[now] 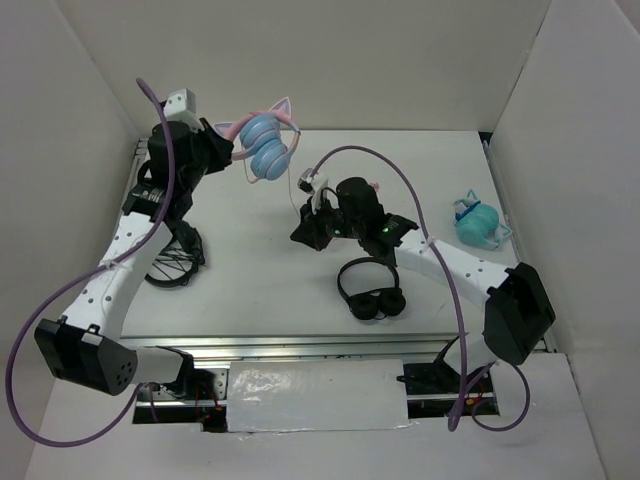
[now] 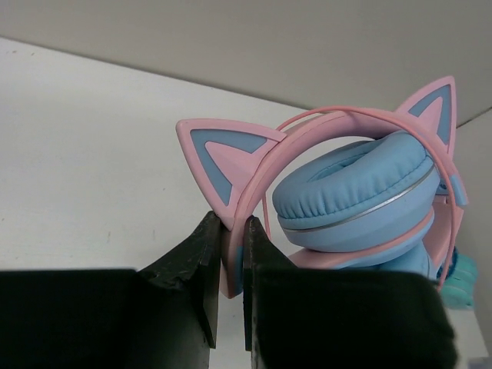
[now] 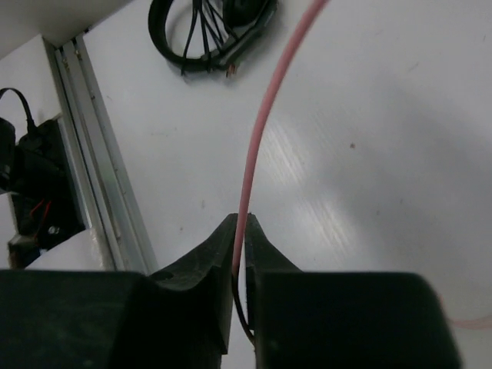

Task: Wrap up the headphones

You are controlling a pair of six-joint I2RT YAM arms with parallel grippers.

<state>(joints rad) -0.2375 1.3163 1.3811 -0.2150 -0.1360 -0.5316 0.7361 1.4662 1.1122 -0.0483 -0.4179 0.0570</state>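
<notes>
Left gripper (image 2: pixel 232 234) clamped on the pink headband (image 2: pixel 254 192) of the headphones (image 2: pixel 350 192), held up at upper centre, right gripper (image 3: pixel 241 231) pinching the pink cable (image 3: pixel 260 134) mid-frame.

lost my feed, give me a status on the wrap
Left hand shut on headband, headphones held up. Right hand shut on cable. Black headphones lie nearby, untouched.

bright, even, diffuse light; shadows soft. pale glare on the surface (image 3: pixel 384 115) right of the cable (image 3: pixel 257 138); the right end effector (image 3: pixel 240 224) below the cable is dark, blurred.
</notes>
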